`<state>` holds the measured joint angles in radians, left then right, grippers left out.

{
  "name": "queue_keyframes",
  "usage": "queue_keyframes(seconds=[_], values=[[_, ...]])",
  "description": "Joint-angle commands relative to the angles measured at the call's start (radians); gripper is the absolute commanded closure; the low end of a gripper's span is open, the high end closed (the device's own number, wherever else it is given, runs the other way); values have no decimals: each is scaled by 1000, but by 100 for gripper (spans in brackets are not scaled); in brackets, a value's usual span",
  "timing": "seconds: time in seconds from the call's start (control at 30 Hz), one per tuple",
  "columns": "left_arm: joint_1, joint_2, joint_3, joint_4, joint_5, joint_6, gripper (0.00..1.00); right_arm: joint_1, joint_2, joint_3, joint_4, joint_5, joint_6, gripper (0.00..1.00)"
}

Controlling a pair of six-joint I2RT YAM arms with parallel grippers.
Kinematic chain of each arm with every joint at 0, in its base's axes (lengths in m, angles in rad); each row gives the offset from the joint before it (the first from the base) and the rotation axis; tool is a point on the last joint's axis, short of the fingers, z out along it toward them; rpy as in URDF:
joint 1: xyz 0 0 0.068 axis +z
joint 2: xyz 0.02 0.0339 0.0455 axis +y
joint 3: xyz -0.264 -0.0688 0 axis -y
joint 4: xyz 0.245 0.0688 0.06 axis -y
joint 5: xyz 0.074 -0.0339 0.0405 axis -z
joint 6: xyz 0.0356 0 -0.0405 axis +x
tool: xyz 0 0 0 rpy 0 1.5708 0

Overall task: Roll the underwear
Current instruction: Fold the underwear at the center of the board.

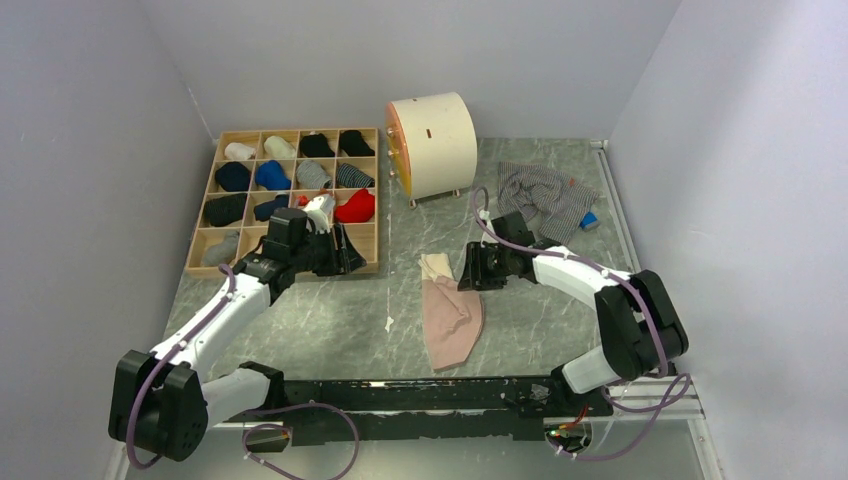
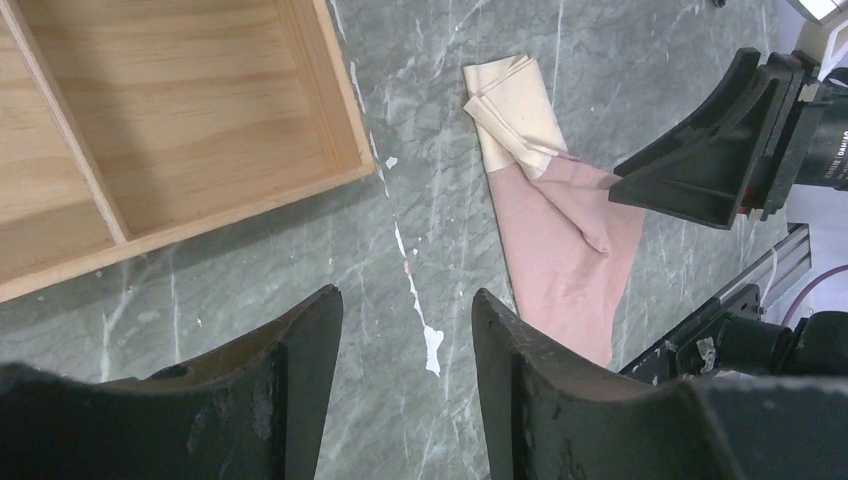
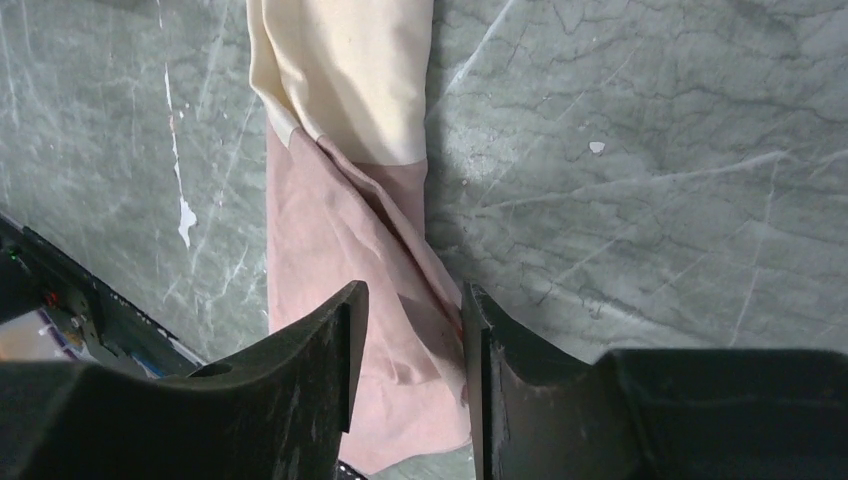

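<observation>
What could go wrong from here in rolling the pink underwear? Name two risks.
The right gripper straddles only an edge fold of the pink underwear; closing there may pinch one layer and unfold it. The left gripper hangs over the table, away from the cloth, so nothing pins it; it may slide.

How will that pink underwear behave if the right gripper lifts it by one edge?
Probably floppy: the pink underwear lies flat with soft creases, so it would likely drape. It looks thin and light. Pushed on the smooth table, it may bunch rather than slide whole.

Matt cloth underwear (image 3: 340, 230), smooth marbled table (image 3: 650, 200), unvarn. wood tray (image 2: 180, 120).
</observation>
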<state>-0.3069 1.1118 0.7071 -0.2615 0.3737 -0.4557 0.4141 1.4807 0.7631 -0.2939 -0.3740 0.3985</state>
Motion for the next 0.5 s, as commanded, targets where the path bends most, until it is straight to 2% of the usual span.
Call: queue_keyframes(seconds=[0.0,0.07,0.17,0.2,0.3,0.47], values=[[2,-1,33,5,21,26,44,-3,-49,-8,-27,-13,-41,57],[2,-1,32,6,23,26,45,-3,-52,-11,-35,-16,-45,59],[2,1,29,8,25,26,45,-2,-56,-10,-38,-34,-46,75],[2,2,31,7,23,26,45,0,-60,-3,-47,-37,-45,85],[2,0,28,13,25,23,45,13,-74,13,-70,-27,-30,96],[2,8,29,11,22,22,45,91,-114,34,-118,84,33,99]])
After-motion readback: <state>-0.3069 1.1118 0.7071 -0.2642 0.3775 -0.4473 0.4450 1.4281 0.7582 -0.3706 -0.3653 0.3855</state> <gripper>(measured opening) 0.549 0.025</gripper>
